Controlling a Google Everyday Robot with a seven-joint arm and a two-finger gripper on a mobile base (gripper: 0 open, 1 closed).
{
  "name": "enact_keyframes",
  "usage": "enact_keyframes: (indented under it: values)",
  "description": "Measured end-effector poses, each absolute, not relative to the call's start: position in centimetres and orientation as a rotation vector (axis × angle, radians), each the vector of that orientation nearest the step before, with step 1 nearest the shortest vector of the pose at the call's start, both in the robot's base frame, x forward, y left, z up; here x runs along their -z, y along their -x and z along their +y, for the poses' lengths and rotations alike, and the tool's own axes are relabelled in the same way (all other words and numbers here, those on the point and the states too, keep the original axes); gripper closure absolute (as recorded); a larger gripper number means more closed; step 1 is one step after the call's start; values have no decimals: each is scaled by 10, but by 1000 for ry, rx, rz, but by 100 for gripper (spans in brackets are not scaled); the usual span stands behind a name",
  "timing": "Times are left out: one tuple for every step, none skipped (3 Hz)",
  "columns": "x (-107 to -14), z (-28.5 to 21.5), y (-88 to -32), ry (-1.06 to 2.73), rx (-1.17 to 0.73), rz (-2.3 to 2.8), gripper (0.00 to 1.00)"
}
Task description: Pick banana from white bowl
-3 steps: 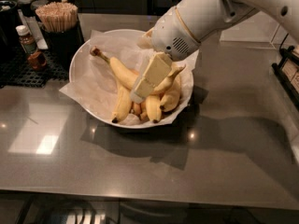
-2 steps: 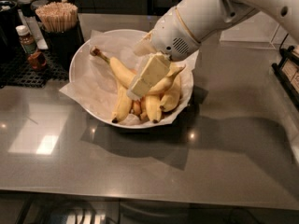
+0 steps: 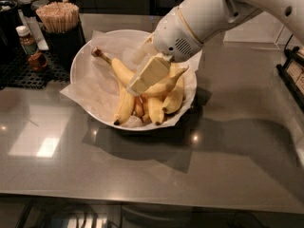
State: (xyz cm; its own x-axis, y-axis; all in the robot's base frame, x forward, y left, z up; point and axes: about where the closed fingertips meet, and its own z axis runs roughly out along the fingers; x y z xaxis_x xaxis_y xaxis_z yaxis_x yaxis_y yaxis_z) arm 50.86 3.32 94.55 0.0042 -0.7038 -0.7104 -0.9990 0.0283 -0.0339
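The white bowl (image 3: 77, 64), wide and lined with crinkled white paper, sits at the back middle of the grey counter. The long curved banana (image 3: 117, 66) lies across it, its brown-tipped stem pointing up-left. Shorter yellow bananas (image 3: 124, 107) and small orange-tinted ones (image 3: 138, 107) lie under and in front of it. My gripper (image 3: 135, 76) reaches down into the bowl from the upper right on the white arm. It is open, with one cream finger (image 3: 148, 74) in front of the long banana and the other behind it. The banana's middle is hidden by the near finger.
A black holder of wooden sticks (image 3: 58, 18) stands just left of the bowl. Small bottles (image 3: 27, 41) stand on a black mat (image 3: 19, 72) at the far left. A dark rack (image 3: 292, 72) is at the right edge. The counter's front edge runs along the bottom.
The gripper has shifted slightly left and lower over the long banana. The bananas and bowl have not moved.
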Motion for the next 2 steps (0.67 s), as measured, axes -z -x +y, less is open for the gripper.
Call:
enact_keyframes:
  values:
    - [-946, 33, -509, 1731, -687, 1756, 22]
    - [-946, 33, -509, 1731, -687, 1756, 19]
